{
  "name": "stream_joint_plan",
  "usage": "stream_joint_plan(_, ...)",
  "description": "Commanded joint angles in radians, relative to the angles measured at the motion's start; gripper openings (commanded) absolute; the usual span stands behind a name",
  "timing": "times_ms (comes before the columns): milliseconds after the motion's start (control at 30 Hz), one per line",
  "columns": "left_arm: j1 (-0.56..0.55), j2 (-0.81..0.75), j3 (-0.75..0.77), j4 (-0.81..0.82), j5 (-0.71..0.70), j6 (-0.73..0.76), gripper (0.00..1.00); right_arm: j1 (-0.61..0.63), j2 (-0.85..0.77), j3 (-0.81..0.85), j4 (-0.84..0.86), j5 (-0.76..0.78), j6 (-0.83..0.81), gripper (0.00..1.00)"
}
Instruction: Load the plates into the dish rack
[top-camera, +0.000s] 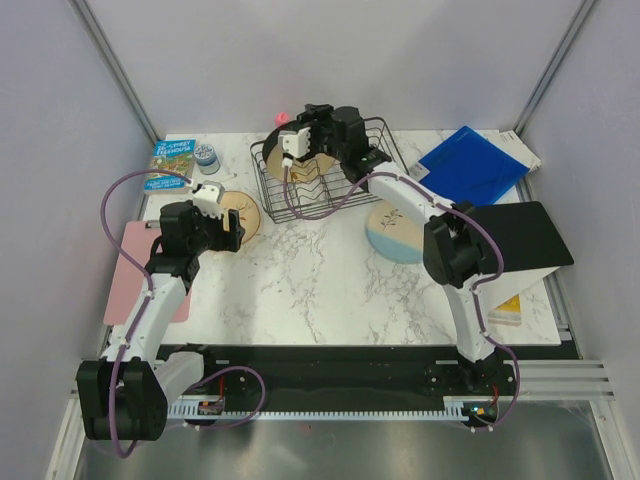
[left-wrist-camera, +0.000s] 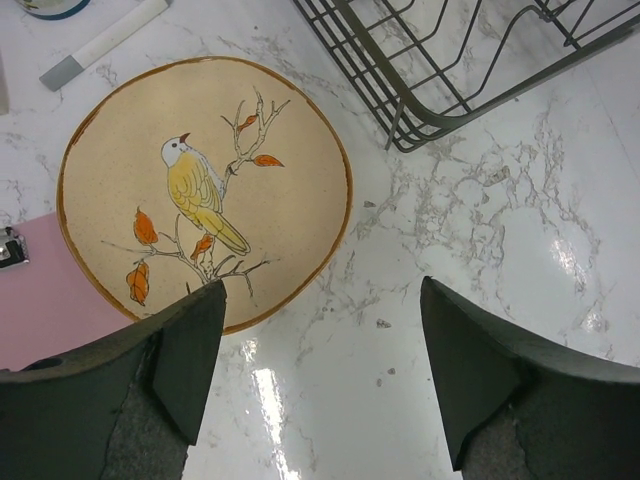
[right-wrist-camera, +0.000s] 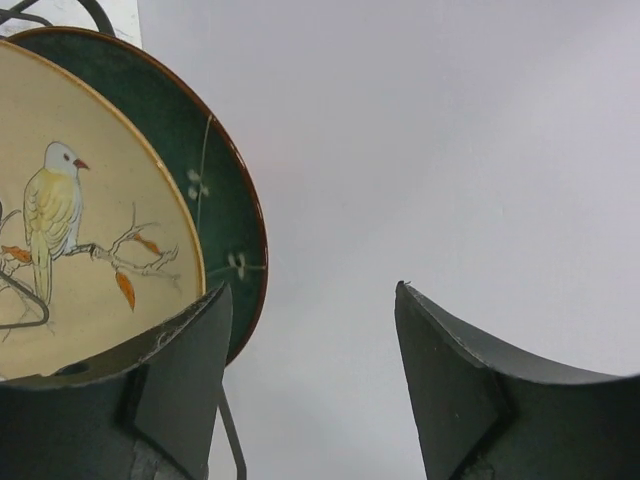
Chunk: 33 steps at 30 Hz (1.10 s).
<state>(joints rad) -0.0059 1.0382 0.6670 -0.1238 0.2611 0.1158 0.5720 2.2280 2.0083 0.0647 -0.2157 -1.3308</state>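
Marble worktop (top-camera: 320, 290), wire dish rack (top-camera: 310, 190) at its far side, bird plate (right-wrist-camera: 90, 230) and teal plate (right-wrist-camera: 225, 210) upright inside, second bird plate (left-wrist-camera: 205, 190) and blue plate (top-camera: 393, 232) lying flat outside, left pincer (left-wrist-camera: 320, 330) wide, right pincer (right-wrist-camera: 312, 330) wide, both empty

Blue folder (top-camera: 475, 165), pink mat (top-camera: 125, 275), picture book (top-camera: 172, 163)

left black two-finger gripper (left-wrist-camera: 320, 300): jaws spread apart, pointed downward | right black two-finger gripper (right-wrist-camera: 312, 290): jaws spread apart, extended far forward
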Motion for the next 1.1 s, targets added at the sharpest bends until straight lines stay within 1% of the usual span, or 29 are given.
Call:
stream_joint_plan(0, 0.003, 0.005, 0.009, 0.035, -0.052, 0.033, 0.86, 0.009, -0.158, -0.118, 0.138, 0.048, 0.025, 0.73)
stream_joint_plan(67, 0.004, 0.020, 0.006, 0.036, -0.077, 0.094, 0.87, 0.011, -0.246, -0.207, 0.167, 0.058, 0.064, 0.73)
stream_joint_plan(100, 0.004, 0.029, 0.000, 0.039, -0.077, 0.185, 0.86, 0.011, -0.275, -0.232, 0.175, 0.064, 0.088, 0.73)
stream_joint_plan(133, 0.004, 0.042, -0.007, 0.036, -0.076, 0.232, 0.86, 0.011, -0.309, -0.255, 0.178, 0.073, 0.120, 0.74)
stream_joint_plan(167, 0.004, 0.072, -0.007, 0.032, -0.086, 0.264, 0.84, 0.011, -0.368, -0.287, 0.169, 0.075, 0.199, 0.74)
stream_joint_plan(233, 0.004, 0.111, 0.015, 0.023, -0.121, 0.314, 0.81, 0.015, -0.422, -0.333, 0.161, 0.097, 0.287, 0.74)
stream_joint_plan(267, 0.004, 0.162, 0.034, -0.008, -0.117, 0.323, 0.71, 0.019, -0.467, -0.344, 0.146, 0.110, 0.385, 0.74)
stream_joint_plan(333, 0.003, 0.224, 0.103, -0.046, -0.073, 0.337, 0.53, 0.022, -0.505, -0.368, 0.089, 0.105, 0.465, 0.74)
stream_joint_plan(367, 0.003, 0.284, 0.129, -0.089, -0.054, 0.332, 0.26, 0.026, -0.533, -0.384, 0.051, 0.108, 0.535, 0.74)
stream_joint_plan(400, 0.004, 0.318, 0.178, -0.109, -0.039, 0.312, 0.19, 0.028, -0.547, -0.399, 0.034, 0.108, 0.567, 0.74)
stream_joint_plan(433, 0.003, 0.345, 0.203, -0.137, -0.025, 0.300, 0.18, 0.028, -0.559, -0.422, 0.009, 0.101, 0.590, 0.74)
stream_joint_plan(467, 0.004, 0.368, 0.224, -0.157, -0.014, 0.295, 0.33, 0.029, -0.576, -0.431, -0.044, 0.085, 0.616, 0.75)
stream_joint_plan(533, 0.004, 0.399, 0.237, -0.172, 0.030, 0.309, 0.50, 0.034, -0.599, -0.468, -0.063, 0.075, 0.682, 0.75)
stream_joint_plan(567, 0.004, 0.398, 0.230, -0.174, 0.049, 0.333, 0.52, 0.035, -0.608, -0.483, -0.090, 0.072, 0.696, 0.75)
stream_joint_plan(600, 0.004, 0.398, 0.218, -0.174, 0.068, 0.375, 0.53, 0.038, -0.614, -0.497, -0.092, 0.072, 0.712, 0.75)
stream_joint_plan(767, 0.004, 0.457, 0.244, -0.214, 0.052, 0.436, 0.53, 0.039, -0.650, -0.571, -0.092, 0.088, 0.736, 0.75)
stream_joint_plan(900, 0.003, 0.528, 0.285, -0.234, 0.066, 0.427, 0.53, 0.040, -0.663, -0.605, -0.091, 0.105, 0.757, 0.75)
stream_joint_plan(1067, 0.003, 0.638, 0.368, -0.336, 0.082, 0.398, 0.51, 0.040, -0.685, -0.649, -0.098, 0.087, 0.772, 0.74)
